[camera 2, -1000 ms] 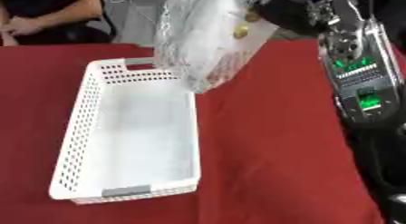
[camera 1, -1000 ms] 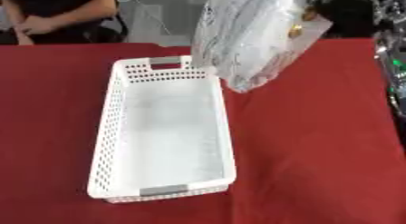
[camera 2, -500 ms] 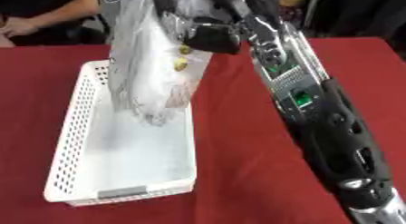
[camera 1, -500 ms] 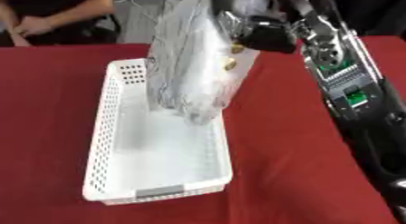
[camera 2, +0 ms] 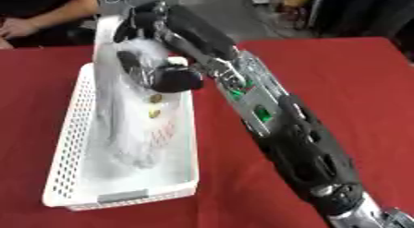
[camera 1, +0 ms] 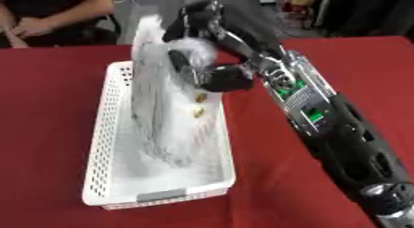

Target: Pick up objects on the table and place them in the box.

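A clear plastic bag with small yellow and red bits inside hangs upright in the white perforated box, its lower end down near the box floor. My right hand is curled round the bag's upper part above the box's far half. The black and silver right arm stretches in from the lower right across the red table. The left hand shows in neither view.
A seated person in dark clothes is at the far left edge of the table, hands together, not touching anything. Dark shapes stand behind the table at the far right.
The right hand has carried the bag from right of the box leftward and down into it; the arm now reaches far across the view.
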Motion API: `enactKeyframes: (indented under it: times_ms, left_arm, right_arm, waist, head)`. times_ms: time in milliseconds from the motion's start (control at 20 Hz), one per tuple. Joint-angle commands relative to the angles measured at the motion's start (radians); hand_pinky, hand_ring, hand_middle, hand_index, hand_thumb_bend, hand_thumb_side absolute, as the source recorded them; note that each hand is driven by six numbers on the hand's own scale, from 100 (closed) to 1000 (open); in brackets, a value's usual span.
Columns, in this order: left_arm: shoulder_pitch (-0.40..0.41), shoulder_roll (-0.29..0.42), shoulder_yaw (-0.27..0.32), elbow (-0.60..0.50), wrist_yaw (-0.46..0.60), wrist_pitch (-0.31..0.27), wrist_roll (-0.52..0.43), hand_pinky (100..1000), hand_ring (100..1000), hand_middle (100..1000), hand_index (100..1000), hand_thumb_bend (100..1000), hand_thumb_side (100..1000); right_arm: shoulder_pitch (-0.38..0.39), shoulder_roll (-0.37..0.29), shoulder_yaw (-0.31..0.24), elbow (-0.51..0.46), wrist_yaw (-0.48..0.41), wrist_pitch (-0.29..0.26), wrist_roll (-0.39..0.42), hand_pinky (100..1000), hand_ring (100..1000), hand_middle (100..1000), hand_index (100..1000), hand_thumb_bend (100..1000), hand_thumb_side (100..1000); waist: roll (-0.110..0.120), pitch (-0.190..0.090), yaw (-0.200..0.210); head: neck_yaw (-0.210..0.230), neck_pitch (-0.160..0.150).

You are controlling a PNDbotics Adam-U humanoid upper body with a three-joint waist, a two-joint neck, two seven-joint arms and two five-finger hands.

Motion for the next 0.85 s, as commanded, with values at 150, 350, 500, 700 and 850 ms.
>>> enactKeyframes:
  times_ms: [150,350,500,700,850]
  left_arm:
    - [0.004,0.021,0.001,0.002,-0.001,0.001,0.003,647,615,683,803,100,255]
    - [0.005,0.022,0.001,0.003,0.001,0.000,0.003,647,615,683,803,100,255]
    - [0.005,0.021,0.001,0.003,0.002,0.000,0.003,647,615,683,803,100,255]
    - [0.004,0.021,0.001,0.003,0.002,0.000,0.003,647,615,684,803,100,255]
    - [0.005,0.021,0.001,0.003,0.002,0.000,0.004,647,615,684,803,100,255]
  right_arm:
    - [0.002,-0.003,0.011,0.024,0.001,-0.047,0.194,910,962,1000,1000,843,810]
    - [0.008,-0.008,0.004,0.020,-0.014,-0.047,0.252,990,1000,1000,1000,880,772]
    - [0.010,-0.011,-0.001,0.009,-0.017,-0.042,0.253,990,1000,1000,1000,876,777]
    - [0.013,-0.013,-0.002,0.000,-0.016,-0.037,0.249,991,1000,1000,1000,873,777]
    - [0.017,-0.015,-0.009,-0.013,-0.011,-0.034,0.232,986,1000,1000,1000,867,789]
  waist:
    - [0.006,-0.010,-0.005]
    - [0.007,-0.010,-0.007]
    - [0.007,-0.011,-0.008]
    - [0.006,-0.011,-0.008]
    - [0.006,-0.010,-0.008]
  head:
    - [-0.003,-0.014]
    - [-0.003,-0.014]
    - [-0.004,-0.015]
    - [-0.005,-0.016]
    - [-0.005,-0.016]
